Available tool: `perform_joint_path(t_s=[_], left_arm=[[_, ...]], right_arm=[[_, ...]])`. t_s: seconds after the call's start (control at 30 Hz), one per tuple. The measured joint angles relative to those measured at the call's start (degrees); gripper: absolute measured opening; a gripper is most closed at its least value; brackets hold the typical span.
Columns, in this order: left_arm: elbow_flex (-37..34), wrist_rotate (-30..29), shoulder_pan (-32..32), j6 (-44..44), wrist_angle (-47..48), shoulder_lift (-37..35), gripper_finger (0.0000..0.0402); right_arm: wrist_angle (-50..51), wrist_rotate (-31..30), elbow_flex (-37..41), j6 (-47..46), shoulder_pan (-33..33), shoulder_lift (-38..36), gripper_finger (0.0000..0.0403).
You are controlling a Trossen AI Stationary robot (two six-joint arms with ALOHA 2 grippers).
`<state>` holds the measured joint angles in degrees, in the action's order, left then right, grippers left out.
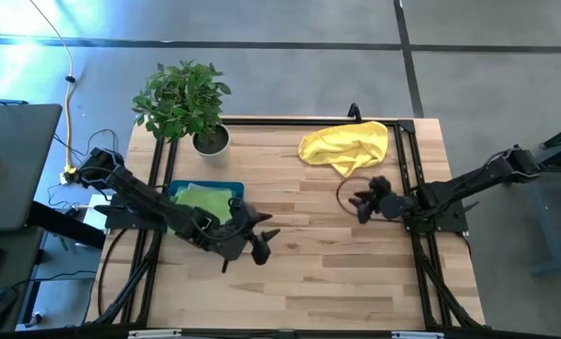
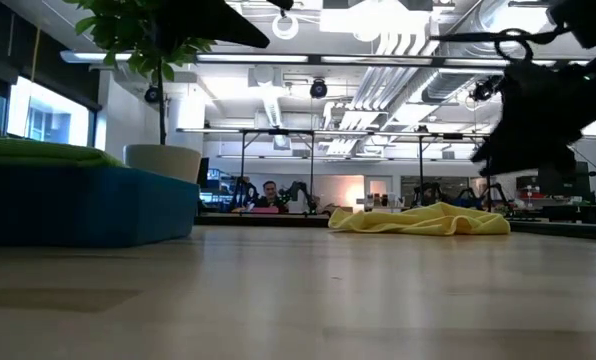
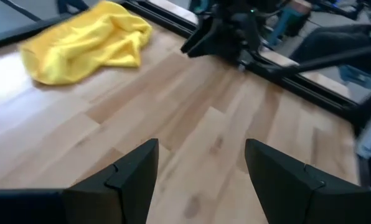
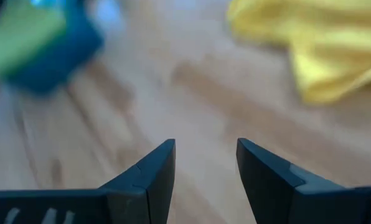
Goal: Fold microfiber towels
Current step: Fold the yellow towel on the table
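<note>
A yellow microfiber towel [image 1: 346, 146] lies crumpled on the table near its far edge, right of the middle; the left wrist view shows it as a yellow towel [image 3: 86, 40] and the right wrist view as a yellow towel [image 4: 316, 43]. A lime green towel [image 1: 202, 201] lies folded in a dark teal tray [image 1: 179, 188] at the left. My left gripper [image 1: 262, 243] hovers open over bare wood just right of the tray. My right gripper [image 1: 363, 205] hovers open at the right, below the yellow towel in the high view. Neither holds anything.
A potted plant [image 1: 186, 104] stands at the far left corner, beside the tray. A black frame rail [image 1: 408, 188] runs along the table's right side. Bare wood [image 1: 318, 264] stretches across the middle and near part of the table.
</note>
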<state>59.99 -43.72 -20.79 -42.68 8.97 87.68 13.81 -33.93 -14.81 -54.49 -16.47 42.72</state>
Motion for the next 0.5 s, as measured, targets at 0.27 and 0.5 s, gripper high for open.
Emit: perform_joint_path(t_s=[0.27, 0.5], left_arm=[[0.0, -1.95, 2.92, 2.04, -0.08, 0.0, 0.0227], [0.0, -1.95, 5.72, 2.4, -0.36, -0.02, 0.0227]], right_arm=[[-10.64, -13.79, 0.0, -0.81, 0.11, 0.02, 0.0165], [-13.19, -17.9, -0.02, 10.74, 3.02, 0.02, 0.0165]])
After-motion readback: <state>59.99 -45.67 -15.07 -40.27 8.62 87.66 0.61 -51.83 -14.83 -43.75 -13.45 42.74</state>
